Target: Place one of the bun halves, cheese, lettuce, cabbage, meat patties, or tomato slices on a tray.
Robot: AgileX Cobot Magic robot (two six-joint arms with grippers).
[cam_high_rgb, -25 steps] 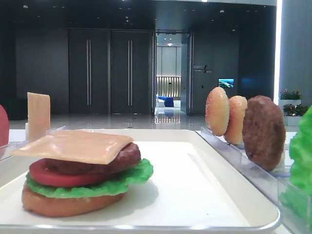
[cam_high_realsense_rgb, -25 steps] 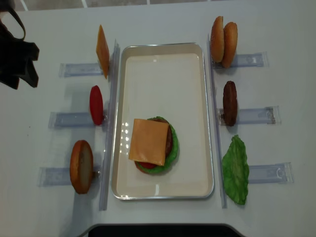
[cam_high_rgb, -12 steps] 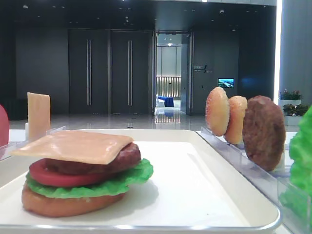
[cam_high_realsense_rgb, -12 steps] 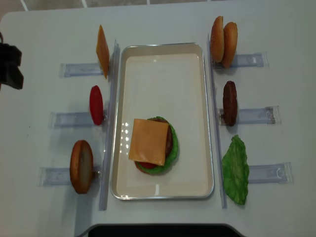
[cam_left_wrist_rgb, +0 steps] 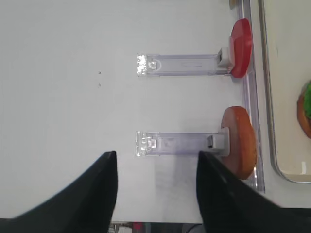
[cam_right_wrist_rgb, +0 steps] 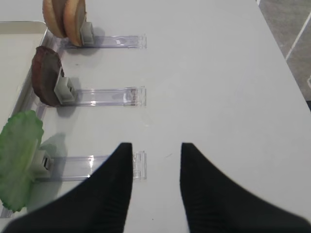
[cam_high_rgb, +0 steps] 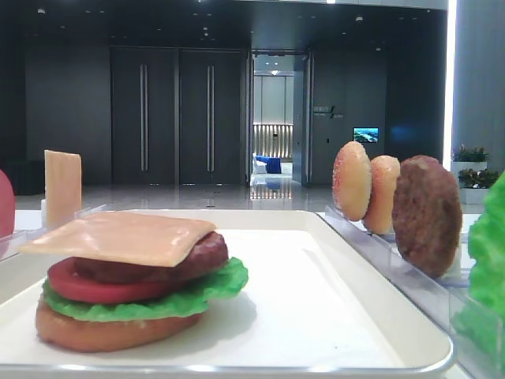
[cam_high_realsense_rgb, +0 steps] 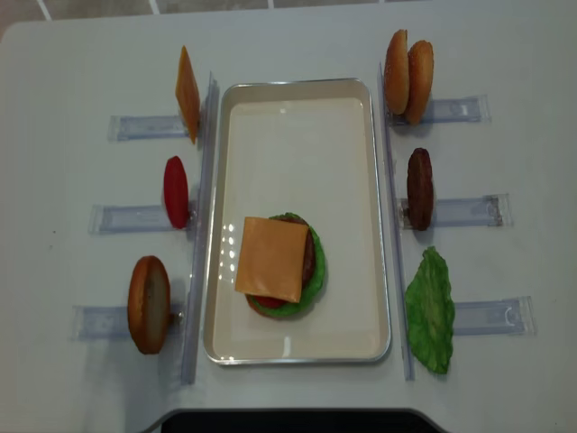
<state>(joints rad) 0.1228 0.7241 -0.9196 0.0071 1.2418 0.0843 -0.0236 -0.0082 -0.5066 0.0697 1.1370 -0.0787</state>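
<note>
- Left claw (cam_left_wrist_rgb: pixel 156 167): jaws spread, nothing between them, hanging over bare table (cam_high_realsense_rgb: pixel 72 54) beside the left racks.
- Right claw (cam_right_wrist_rgb: pixel 156 155): jaws spread, nothing held, over the table by the end of the lettuce rack (cam_right_wrist_rgb: pixel 92 166).
- Cheese (cam_high_realsense_rgb: pixel 271 259): thin, flat, pale orange square; lies on top of the stack in the near half of the tray (cam_high_realsense_rgb: pixel 297 113), one corner overhanging.
- Stack, from the base up: bun half (cam_high_rgb: pixel 95 330), lettuce (cam_high_rgb: pixel 181 296), tomato slice (cam_high_rgb: pixel 87 286), patty (cam_high_rgb: pixel 193 257), cheese.
- Tray: white, rectangular, rounded corners, raised rim; its far half holds nothing.
- Count on the left racks: one spare cheese slice (cam_high_realsense_rgb: pixel 187 93), one tomato slice (cam_high_realsense_rgb: pixel 176 191), one bun half (cam_high_realsense_rgb: pixel 149 303), each standing on edge.
- Count on the right racks: two bun halves (cam_high_realsense_rgb: pixel 407 76) side by side, one patty (cam_high_realsense_rgb: pixel 419 188), one lettuce leaf (cam_high_realsense_rgb: pixel 430 309).
- Totals: two cheese, two tomato, two patties, two lettuce, four bun halves.
- Change: the left arm, seen a second ago at the overhead view's upper left edge, has left that view; the stack and the rack items are unmoved.
</note>
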